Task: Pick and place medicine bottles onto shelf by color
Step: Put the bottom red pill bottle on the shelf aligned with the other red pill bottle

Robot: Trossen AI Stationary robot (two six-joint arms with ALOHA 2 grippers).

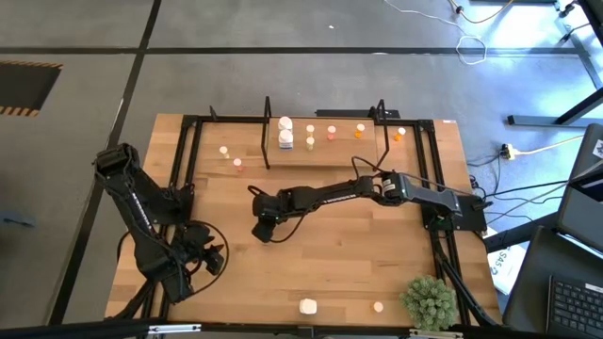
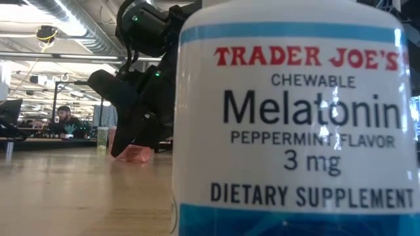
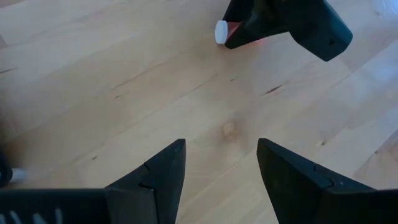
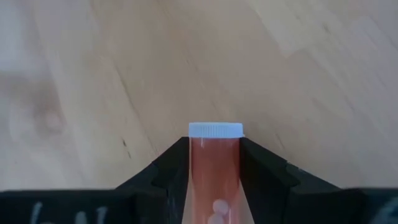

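My right gripper [image 4: 214,146] is over the table's middle left [image 1: 264,229] and is shut on a small pink-orange bottle [image 4: 214,168] with a white cap. The low view shows this bottle [image 2: 134,154] under the gripper, down at the tabletop. My left gripper [image 3: 221,149] is open above bare wood near the left edge [image 1: 212,259], touching nothing. The shelf [image 1: 268,132] stands at the far side. White bottles [image 1: 285,132], cream ones [image 1: 310,137] and orange ones [image 1: 331,132] stand upright on its base. My right gripper pinches the pink-orange bottle by its body [image 4: 214,162], one finger on each side. The fingers lie along the bottle, and its white cap [image 4: 216,130] sticks out past the fingertips. They come slanting down from above. In the low view the bottle is down at the tabletop.
Two small bottles [image 1: 231,156] stand left of the shelf. A white bottle [image 1: 308,306] and a cream one [image 1: 378,306] stand near the near edge, beside a green plant [image 1: 429,299]. A large white melatonin bottle [image 2: 295,118] fills the right of the low view.
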